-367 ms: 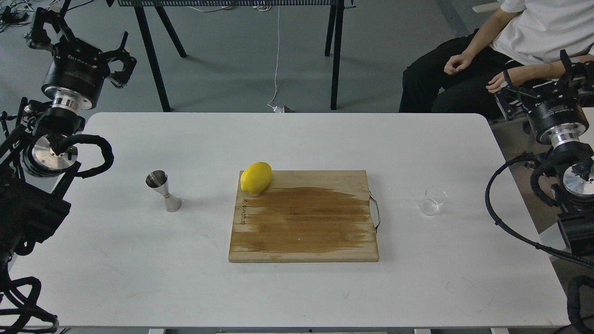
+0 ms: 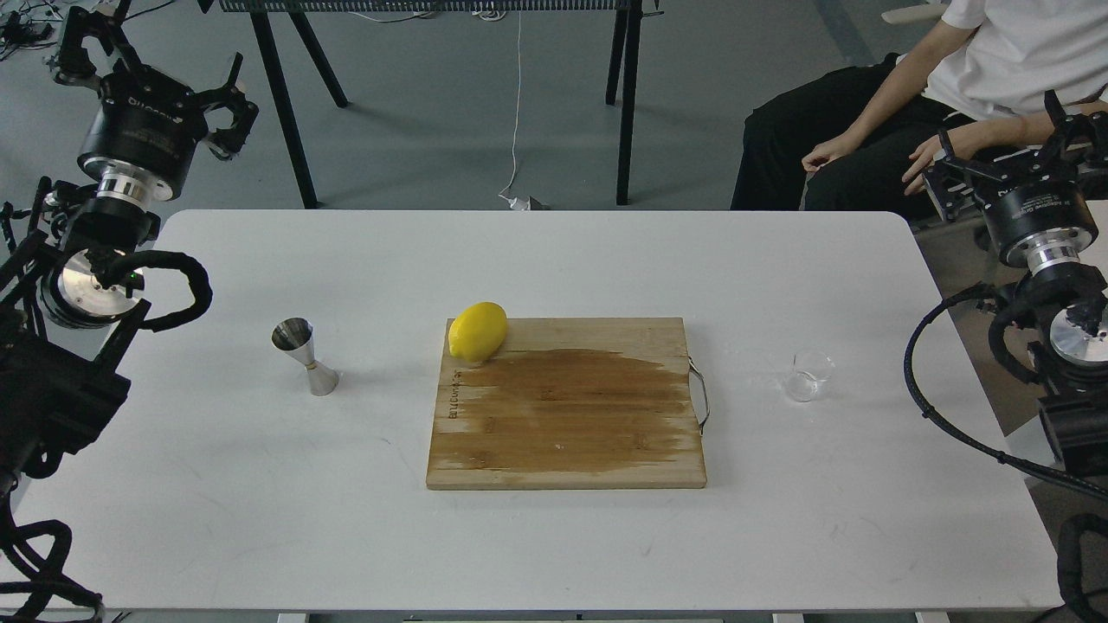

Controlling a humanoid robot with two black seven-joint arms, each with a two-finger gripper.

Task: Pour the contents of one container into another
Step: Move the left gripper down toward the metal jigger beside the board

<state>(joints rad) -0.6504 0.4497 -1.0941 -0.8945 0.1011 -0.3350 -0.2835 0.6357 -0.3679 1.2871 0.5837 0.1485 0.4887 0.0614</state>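
Nothing is grasped yet and pouring has not begun. Taking the wooden cutting board [image 2: 567,402] as the landmark: the clear glass cup [image 2: 808,375] stands upright on the white tabletop [image 2: 554,554] just right of the board's metal handle [image 2: 699,396]; whether it holds liquid cannot be told. The steel jigger [image 2: 303,356] stands upright well left of the board, apart from it. A lemon [image 2: 478,330] lies on the board's far left corner, overhanging the edge. The right gripper [image 2: 995,169] hangs off the tabletop's far right corner, beyond and right of the board; its fingers look spread and hold nothing. The cup lies nearer and inward from it, toward the board, and this arm is plainly the closer one to the cup. The left gripper [image 2: 151,82] is raised beyond the far left corner, fingers splayed apart and empty; the jigger lies toward the board from it. Judgement: the right arm should take the cup from the side, its axis being vertical. The tabletop is flat and otherwise bare. Beyond it are a grey floor, black stand legs, a trailing cable and a seated person [image 2: 952,78] close behind the right gripper.
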